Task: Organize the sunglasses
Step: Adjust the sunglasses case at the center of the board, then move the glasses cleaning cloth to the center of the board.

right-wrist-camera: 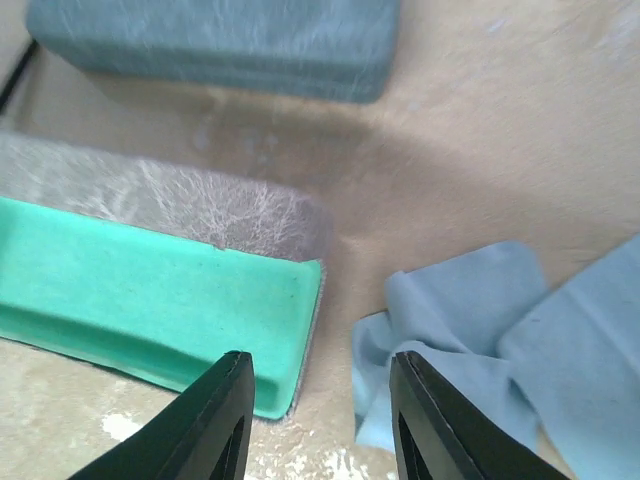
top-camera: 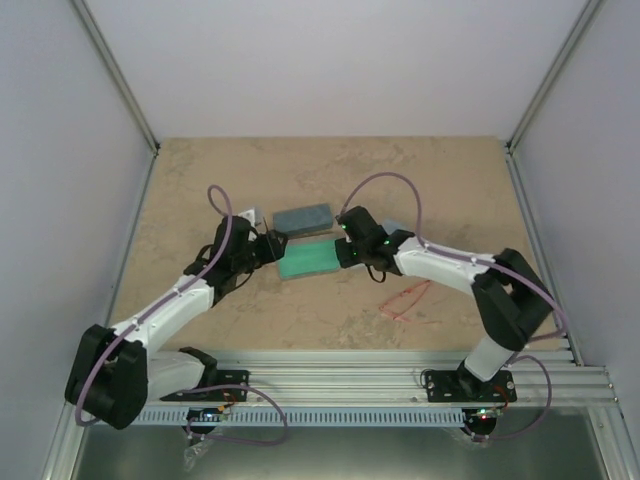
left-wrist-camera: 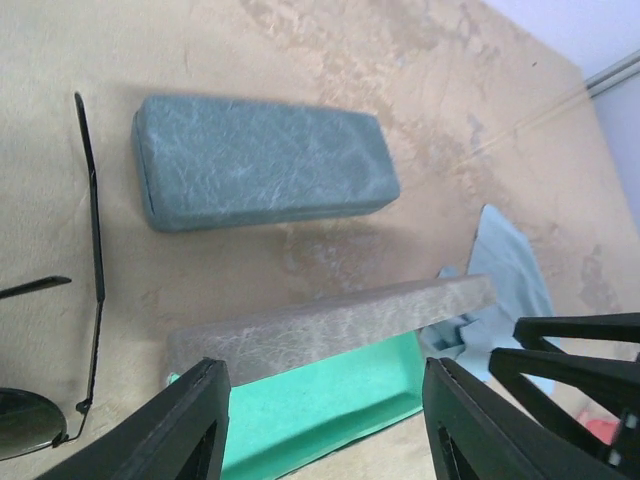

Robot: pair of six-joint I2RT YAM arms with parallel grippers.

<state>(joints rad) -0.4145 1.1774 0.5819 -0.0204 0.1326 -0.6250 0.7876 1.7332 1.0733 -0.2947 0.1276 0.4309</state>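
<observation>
Your left gripper (left-wrist-camera: 320, 400) and right gripper (right-wrist-camera: 320, 375) both show jaws spread at the open green case (top-camera: 310, 260) (black sunglasses (left-wrist-camera: 25, 425) lower left, left wrist view; red-framed sunglasses (top-camera: 405, 300) on tabletop (top-camera: 200, 180), lower right of centre overhead).

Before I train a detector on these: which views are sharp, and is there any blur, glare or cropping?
Top view: even light, no glare, red glasses thin and faint. Left wrist: closed case sharp, black glasses cut by the edge. Right wrist: cloth folds clear, closed case soft.
</observation>
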